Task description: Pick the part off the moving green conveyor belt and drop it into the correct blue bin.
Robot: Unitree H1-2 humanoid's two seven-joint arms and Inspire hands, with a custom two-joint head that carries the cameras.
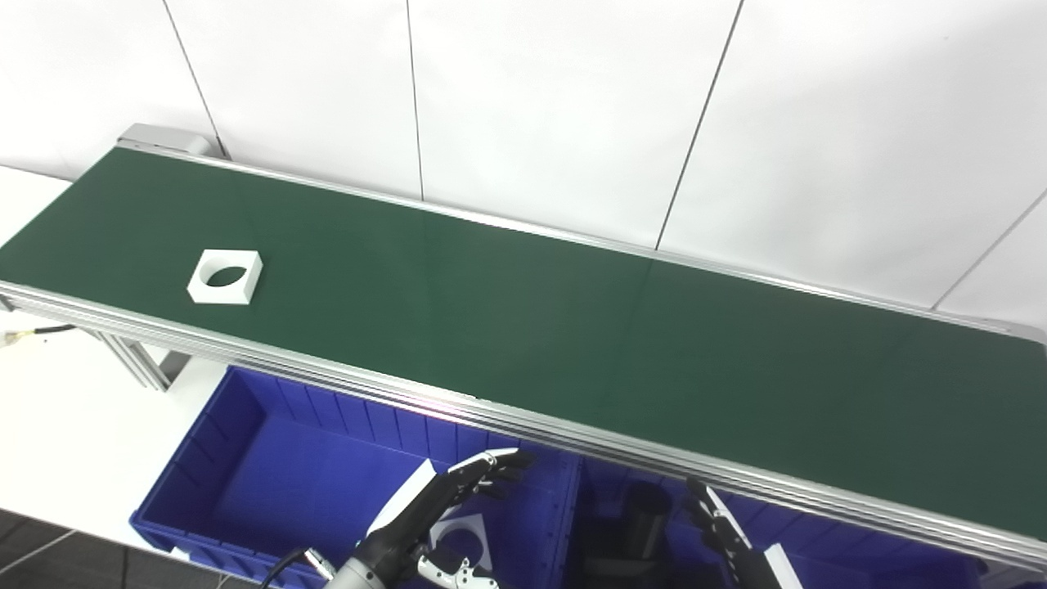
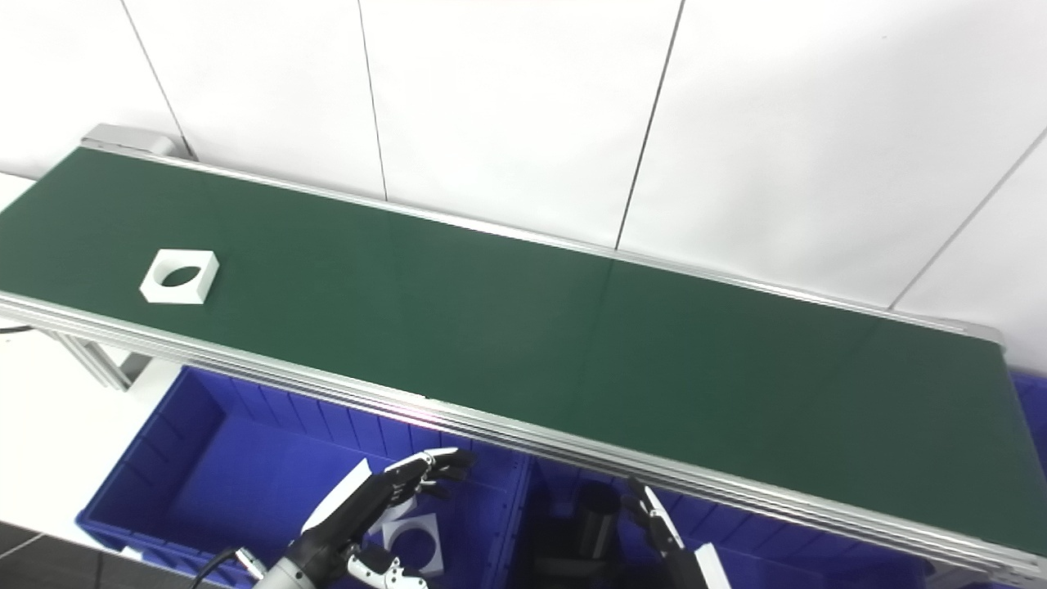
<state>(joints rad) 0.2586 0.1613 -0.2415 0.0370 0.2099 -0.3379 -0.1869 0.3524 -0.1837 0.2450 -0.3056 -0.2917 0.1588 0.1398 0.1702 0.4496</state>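
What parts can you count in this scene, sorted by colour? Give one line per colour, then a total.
White parts: 3, one on the belt, two in the left bin
Black cylinders: 1, in the right bin
Total: 4

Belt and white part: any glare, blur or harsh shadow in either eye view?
Left eye view: white part sharp, soft shadow only inside its hole; belt matte, no glare; small bright hotspot on the near rail. Right eye view: same hotspot, part crisp; the left hand and right hand are darker over the bins, slightly soft.
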